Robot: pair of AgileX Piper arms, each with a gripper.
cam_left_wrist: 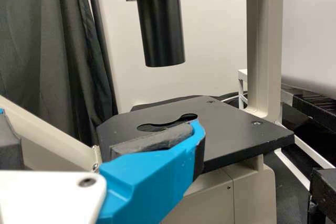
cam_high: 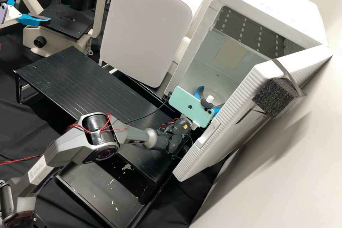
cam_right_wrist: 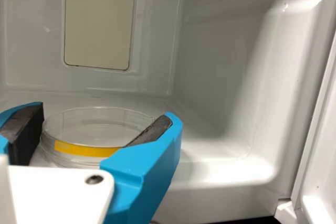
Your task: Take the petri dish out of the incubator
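The dish (cam_right_wrist: 79, 153) sits flat on the incubator's shiny white floor (cam_right_wrist: 220, 174), nearer the front edge than the back wall. The right claw (cam_right_wrist: 105, 114) is closed in, with one dark pad (cam_right_wrist: 152, 132) on each side of the dish. It looks shut on it. The step now seems to be keeping a good hold. The claw should stay low and level, with the dish in the middle, and press softly on both sides at once. A hard squeeze could crack the thin wall or make it pop out, and a tilt could shift the lid, if it has one. Now that it is held, lift it a tiny bit, then bring it straight out over the front edge, away from the side walls and the open door (cam_high: 231, 110).

The dish is see-through, with a yellow strip (cam_right_wrist: 86, 149) on its side. Outside the incubator (cam_high: 270, 3), the black tabletop (cam_high: 67, 78) has long thin lines. A lower board (cam_high: 96, 185) has pale flecks. By the tabletop's far corner stands a microscope (cam_high: 100, 25). The left claw (cam_high: 34, 8) is there too, open, with nothing in it.
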